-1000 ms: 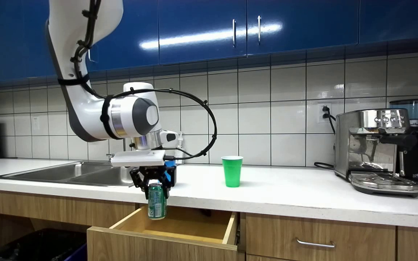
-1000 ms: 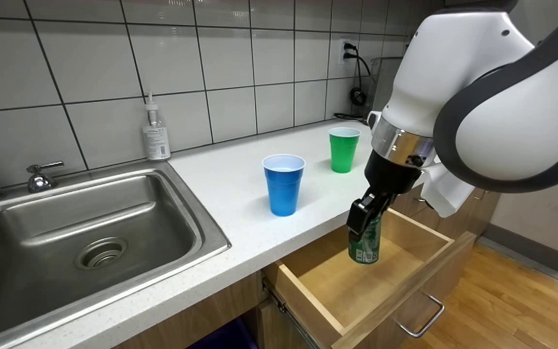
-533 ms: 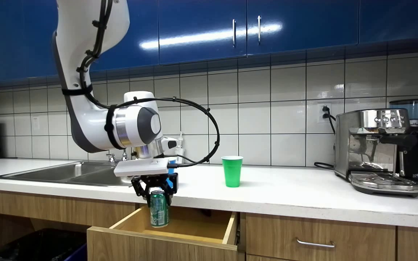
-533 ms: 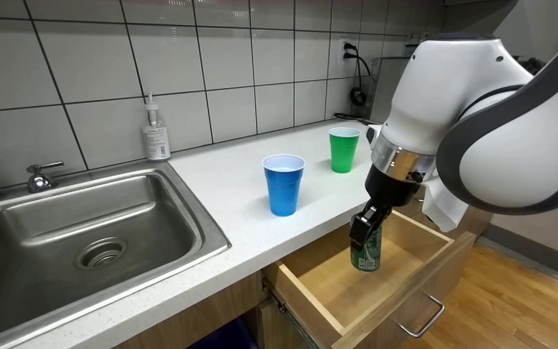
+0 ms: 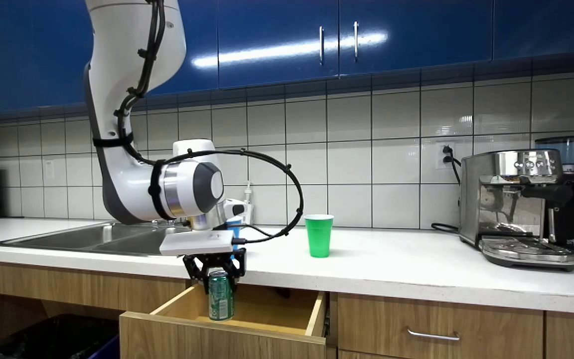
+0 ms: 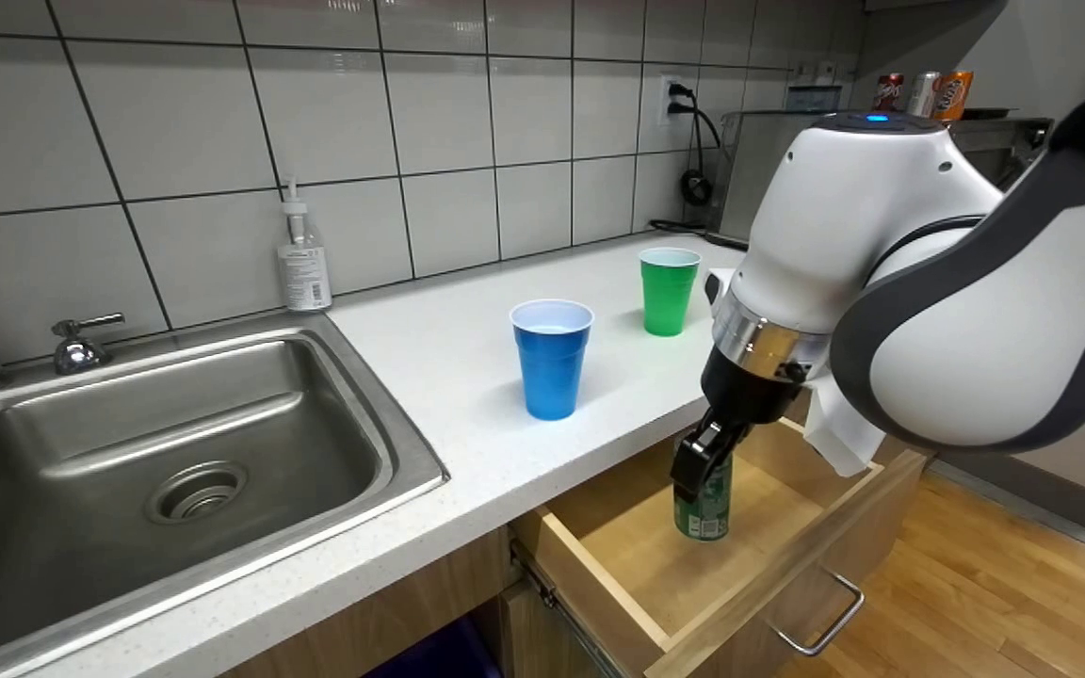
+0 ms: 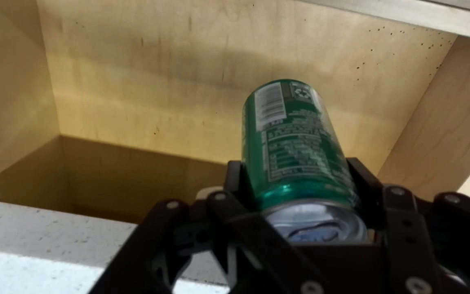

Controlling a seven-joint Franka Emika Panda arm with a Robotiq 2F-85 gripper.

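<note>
Plainly, we see the partly closed gripper [image 5: 220, 287] clamping the green soda can [image 7: 296, 151] over the open wooden drawer [image 6: 637, 546]; whether the can touches bottom, we cannot tell. In an exterior view, the arm [image 5: 137, 194] partly hides the blue cup [image 5: 236, 230].

A green soda can [image 7: 296, 143], its top silver and its side carrying pale print and a barcode, is gripped close to upright in or just above the open drawer [image 5: 222, 344], between its side walls; whether base meets floor is unclear.
</note>
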